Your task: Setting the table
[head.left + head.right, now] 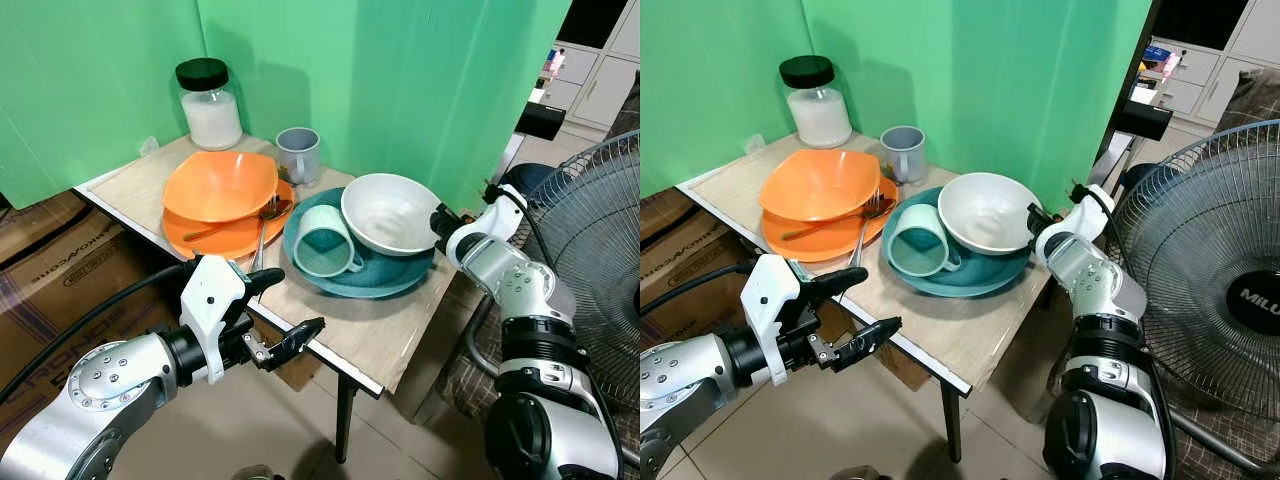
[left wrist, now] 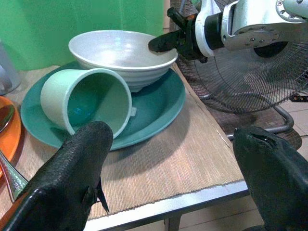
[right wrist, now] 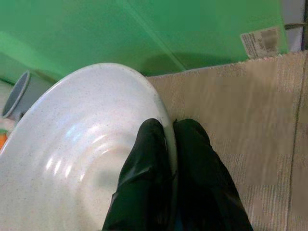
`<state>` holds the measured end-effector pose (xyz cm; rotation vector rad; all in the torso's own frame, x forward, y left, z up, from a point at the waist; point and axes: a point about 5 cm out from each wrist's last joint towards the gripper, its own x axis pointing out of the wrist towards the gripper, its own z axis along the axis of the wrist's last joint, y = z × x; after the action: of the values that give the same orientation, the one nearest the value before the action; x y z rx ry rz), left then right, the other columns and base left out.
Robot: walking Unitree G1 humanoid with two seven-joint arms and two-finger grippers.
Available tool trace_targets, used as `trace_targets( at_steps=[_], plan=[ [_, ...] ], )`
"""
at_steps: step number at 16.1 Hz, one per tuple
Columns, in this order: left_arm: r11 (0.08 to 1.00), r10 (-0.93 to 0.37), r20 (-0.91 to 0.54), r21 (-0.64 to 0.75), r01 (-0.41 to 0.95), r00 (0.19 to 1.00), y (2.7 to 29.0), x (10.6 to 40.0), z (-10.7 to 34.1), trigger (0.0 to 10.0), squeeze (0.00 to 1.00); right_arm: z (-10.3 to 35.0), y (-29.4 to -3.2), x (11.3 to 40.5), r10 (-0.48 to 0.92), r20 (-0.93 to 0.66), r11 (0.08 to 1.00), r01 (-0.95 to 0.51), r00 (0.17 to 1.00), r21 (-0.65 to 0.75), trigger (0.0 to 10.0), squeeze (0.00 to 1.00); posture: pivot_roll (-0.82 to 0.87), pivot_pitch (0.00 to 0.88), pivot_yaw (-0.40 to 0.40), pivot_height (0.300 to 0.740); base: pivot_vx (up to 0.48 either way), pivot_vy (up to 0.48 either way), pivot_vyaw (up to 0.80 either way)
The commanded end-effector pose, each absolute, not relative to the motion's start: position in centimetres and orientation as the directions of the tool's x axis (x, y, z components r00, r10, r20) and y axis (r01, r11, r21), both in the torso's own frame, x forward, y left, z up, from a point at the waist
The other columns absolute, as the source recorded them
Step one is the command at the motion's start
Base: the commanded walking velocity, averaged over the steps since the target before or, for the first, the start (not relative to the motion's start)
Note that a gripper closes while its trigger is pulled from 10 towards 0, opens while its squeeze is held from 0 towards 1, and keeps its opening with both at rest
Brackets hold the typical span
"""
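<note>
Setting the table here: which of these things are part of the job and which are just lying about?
Part of the job:
white bowl, right gripper shut on its rim
teal plate
mint mug, on its side
orange bowl
orange plate
fork
grey mug
left gripper, open, hovering

Lying about:
jar
fan
cardboard boxes

Silver arms, black textured jaws.

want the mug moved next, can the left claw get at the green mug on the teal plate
Probably yes: the left claw hangs open at the table's near edge, facing the tipped green mug, with only bare mat between them.
</note>
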<state>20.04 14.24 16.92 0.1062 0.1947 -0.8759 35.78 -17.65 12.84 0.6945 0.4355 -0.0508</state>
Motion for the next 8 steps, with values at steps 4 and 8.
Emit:
trace_targets(
  at_steps=[4, 8],
  plan=[
    [0.648, -0.737, -0.221, 0.036, 0.761, 0.638, 14.5, 20.2, 16.7, 10.0, 0.0, 17.1, -17.9, 36.6, 0.133, -0.188, 0.796, 0.008, 0.973, 0.605, 0.0, 0.0, 0.12, 0.0, 0.013, 0.74, 0.0, 0.0, 0.0],
    [0.681, -0.708, -0.193, 0.068, 0.729, 0.68, 14.9, 20.5, 16.9, 10.0, 0.0, 21.2, -18.0, 35.3, 0.206, 0.08, 0.883, -0.221, 0.975, 0.414, 0.0, 0.0, 0.12, 0.0, 0.014, 0.74, 0.0, 0.0, 0.0]
  ],
)
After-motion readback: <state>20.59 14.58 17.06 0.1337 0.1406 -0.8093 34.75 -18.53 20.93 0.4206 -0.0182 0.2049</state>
